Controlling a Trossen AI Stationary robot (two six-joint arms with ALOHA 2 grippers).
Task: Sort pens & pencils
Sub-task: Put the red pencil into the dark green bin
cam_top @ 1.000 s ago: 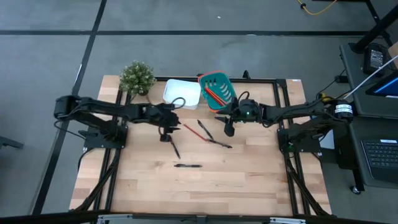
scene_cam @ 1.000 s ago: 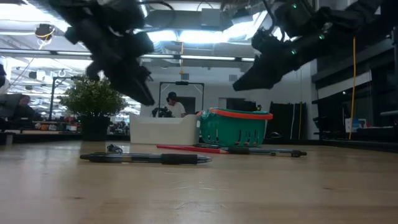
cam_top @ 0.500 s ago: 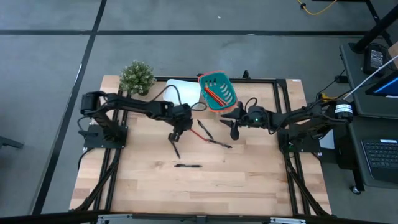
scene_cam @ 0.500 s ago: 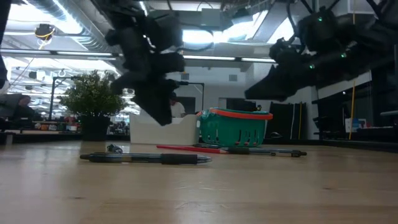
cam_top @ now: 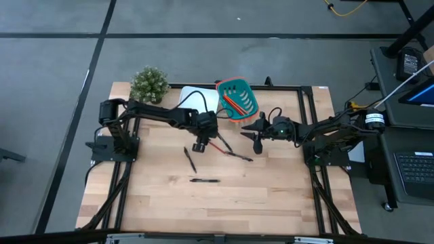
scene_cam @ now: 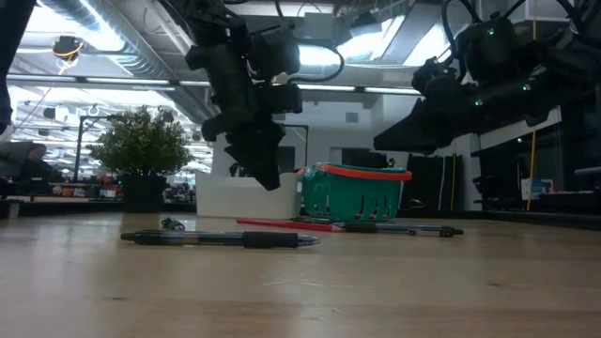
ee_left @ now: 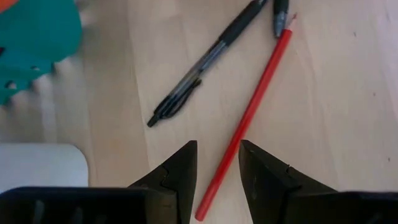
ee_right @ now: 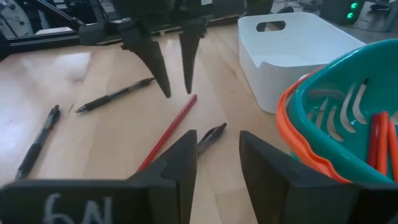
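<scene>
You've got pencils in the teal basket, but one pencil and four pens remain; both grippers' fingers apart, empty.

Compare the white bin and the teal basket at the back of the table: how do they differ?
Colour: the white bin is plain white; the teal basket is teal with an orange rim.
Walls: the white bin has solid walls with a handle cut-out; the teal basket's wall is slotted.
Contents: the teal basket holds orange-red pencils; no pens or pencils show in the white bin, though its floor is only partly seen.
Shared: both stand side by side at the table's back edge.
</scene>
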